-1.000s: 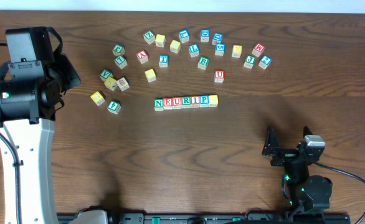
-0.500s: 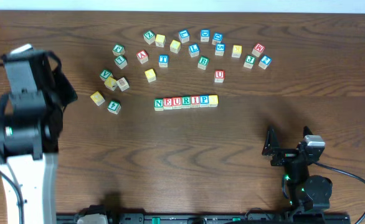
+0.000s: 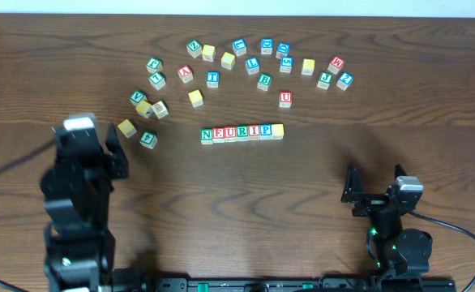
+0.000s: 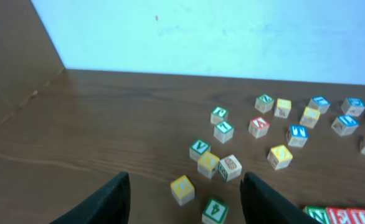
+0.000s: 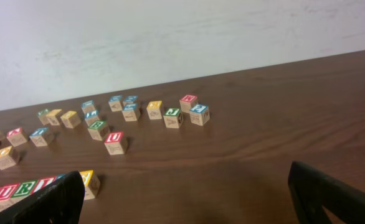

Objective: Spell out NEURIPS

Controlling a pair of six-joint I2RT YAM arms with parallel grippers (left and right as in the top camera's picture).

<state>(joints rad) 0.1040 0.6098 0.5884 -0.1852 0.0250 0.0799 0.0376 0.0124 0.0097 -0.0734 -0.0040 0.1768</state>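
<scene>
Two arms: both stand at the near edge of the wooden table [image 3: 221,219], one on each side, well apart from each other.
Left arm [image 3: 79,211]: upright by the front left. From above it looks foreshortened. Its wrist tips forward, so its camera looks low across the wood.
Left gripper [image 4: 184,198]: the fingers are part-way apart with nothing between them. It hangs over the table near a yellow cube [image 3: 126,127] and a green-lettered cube [image 3: 147,139], touching neither.
Right arm [image 3: 400,243]: folded low at the front right, with a black cable [image 3: 456,231] curling off to its right.
Right gripper [image 3: 375,185]: the jaws are spread wide and empty. It points toward the far side, well apart from every cube.
NEURIPS row [image 3: 241,132]: mid-table, beyond both grippers and between them. Seven cubes sit edge to edge in one straight line: green N, red E, red U, green R, red I, blue P, then a plain yellow-topped cube at the right end.
Left cluster [image 3: 147,105]: three cubes bunched together, just beyond the yellow cube and the green-lettered cube.
Spare red U cube [image 3: 285,99]: alone, just beyond the right end of the row.
Far arc [image 3: 254,63]: loose cubes with red, green and blue letters and a few yellow tops, spread in a curve beyond the row.
Wall [image 4: 201,31]: pale, rising behind the table's far edge.
</scene>
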